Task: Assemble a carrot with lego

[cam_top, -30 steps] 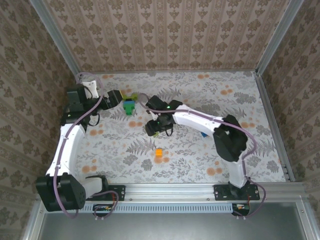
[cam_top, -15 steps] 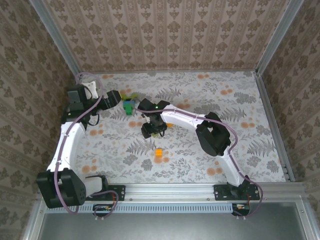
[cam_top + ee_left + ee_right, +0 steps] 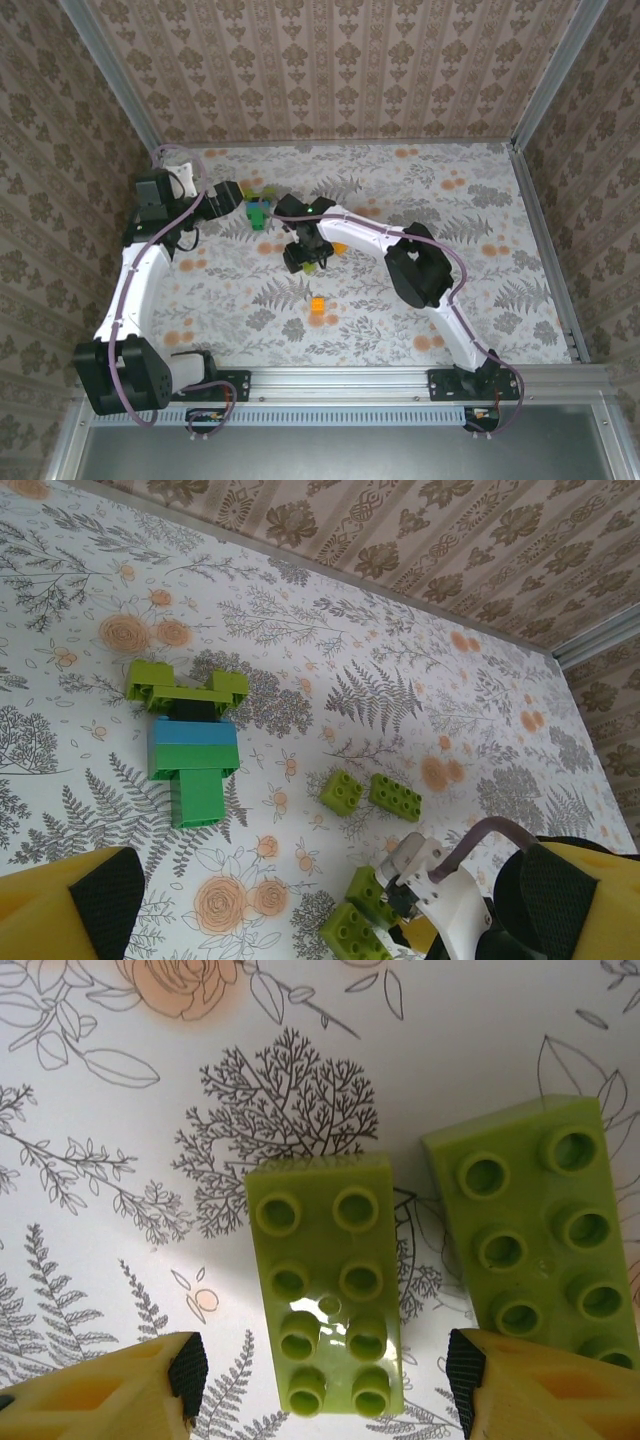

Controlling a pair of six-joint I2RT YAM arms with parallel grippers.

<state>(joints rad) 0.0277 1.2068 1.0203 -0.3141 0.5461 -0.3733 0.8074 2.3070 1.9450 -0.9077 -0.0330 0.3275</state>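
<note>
Likely pick-up step: right claw (image 3: 320,1385), parted and empty, straddles lime brick (image 3: 325,1280); next, lower and close. Left claw (image 3: 315,905) spread wide, empty

We see a tabletop (image 3: 500,200) covered in a white sheet printed with grey ferns, leafy sprigs and scattered orange roses. Up close in the right wrist view, one orange rose (image 3: 185,985) sits at the top edge and a fine black tree-like sprig (image 3: 290,1110) spreads below it. Brown damask wallpaper covers the back wall (image 3: 340,70), the left wall (image 3: 50,200) and the right wall (image 3: 600,200). Aluminium posts rise along the two far corners, one left (image 3: 110,75) and one right (image 3: 560,70). A metal rail (image 3: 340,380) runs along the near edge, with a slotted strip (image 3: 340,413) just below it and a plain grey ledge (image 3: 340,455) beneath that.
</note>
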